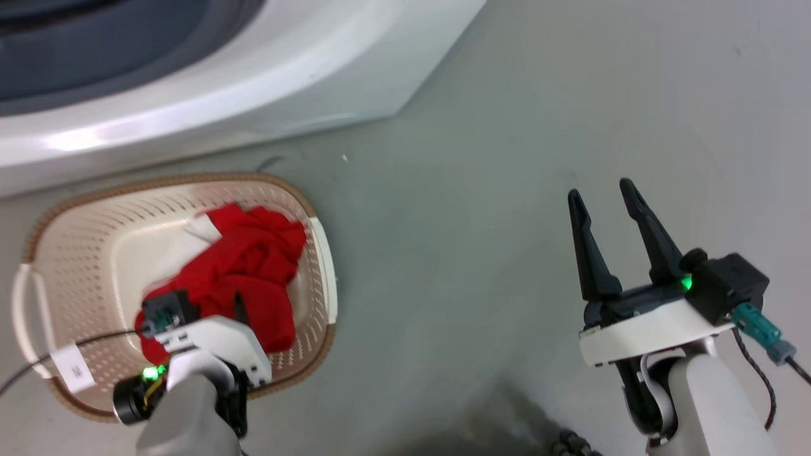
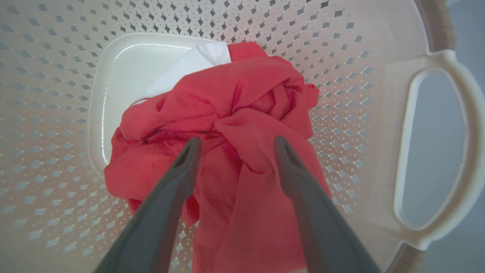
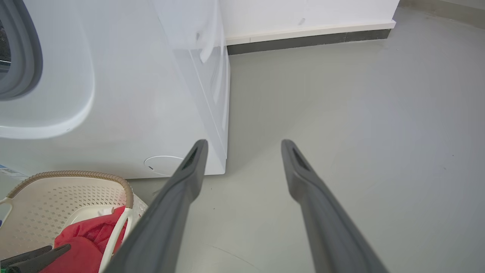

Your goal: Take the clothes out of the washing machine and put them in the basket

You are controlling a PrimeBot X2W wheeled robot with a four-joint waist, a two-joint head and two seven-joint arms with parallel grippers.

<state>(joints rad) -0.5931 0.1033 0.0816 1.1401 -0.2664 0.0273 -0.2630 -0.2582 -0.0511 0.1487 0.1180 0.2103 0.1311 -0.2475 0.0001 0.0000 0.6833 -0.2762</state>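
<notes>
I see one bundle of red clothes (image 2: 227, 125) lying in the basket (image 2: 360, 76), beneath and between the fingers of my left gripper (image 2: 237, 142), whose jaws stand apart, not closed on the cloth. One white piece (image 2: 197, 62) pokes out past the fingertips. I count one cream perforated basket. A single paper label (image 1: 73, 367) hangs on the cable to my left wrist, with print too small to read. The washing machine (image 1: 253, 95) stands beyond the basket. My right gripper (image 1: 600, 190) hovers over the grey floor (image 1: 475, 221), jaws apart, well aside from the basket.
</notes>
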